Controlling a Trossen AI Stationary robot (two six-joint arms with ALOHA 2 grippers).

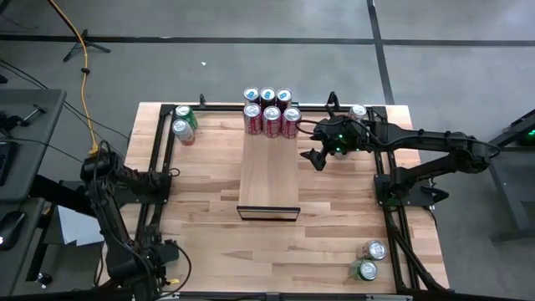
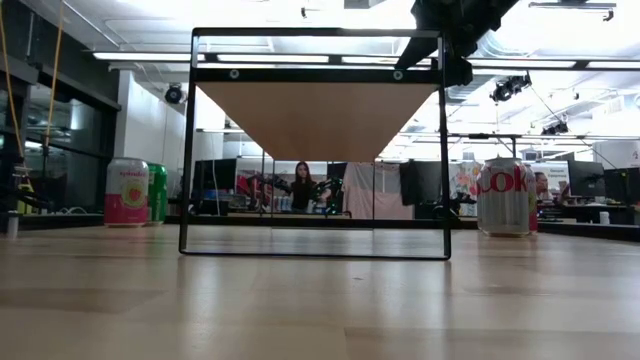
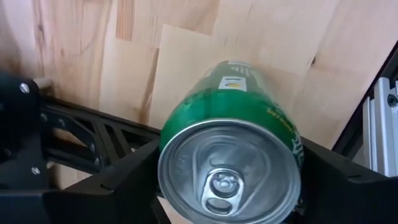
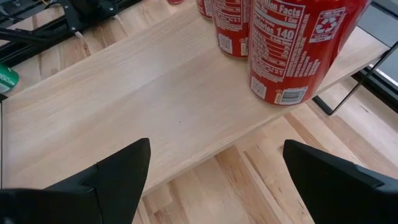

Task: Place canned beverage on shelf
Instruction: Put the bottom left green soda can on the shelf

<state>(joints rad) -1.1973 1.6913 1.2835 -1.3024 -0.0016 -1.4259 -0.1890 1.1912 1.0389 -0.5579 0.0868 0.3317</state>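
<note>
From above, the shelf [image 1: 269,171] lies along the middle of the table [image 1: 209,242], its dark frame at the near short end. Six red cans [image 1: 271,113] stand in two rows at its far end. The right gripper [image 1: 314,144] hovers just beside the shelf's right edge, near those cans, jaws spread and empty. The left arm is folded at the table's near left corner, its gripper hard to make out there. Two cans [image 1: 183,124] stand at the far left, two at the far right [image 1: 358,111], and two more [image 1: 369,260] at the near right.

At table height, the shelf's frame [image 2: 315,143] stands upright, with a pink can [image 2: 126,192] to its left and a Coke can [image 2: 504,197] to its right.

The left wrist camera shows a green can [image 3: 239,155] between the left gripper's [image 3: 229,186] fingers [image 3: 118,180], top facing the lens.

The right wrist camera shows the open fingers [image 4: 118,171] over the shelf's edge [image 4: 149,99], a red can [image 4: 292,50] just ahead.
</note>
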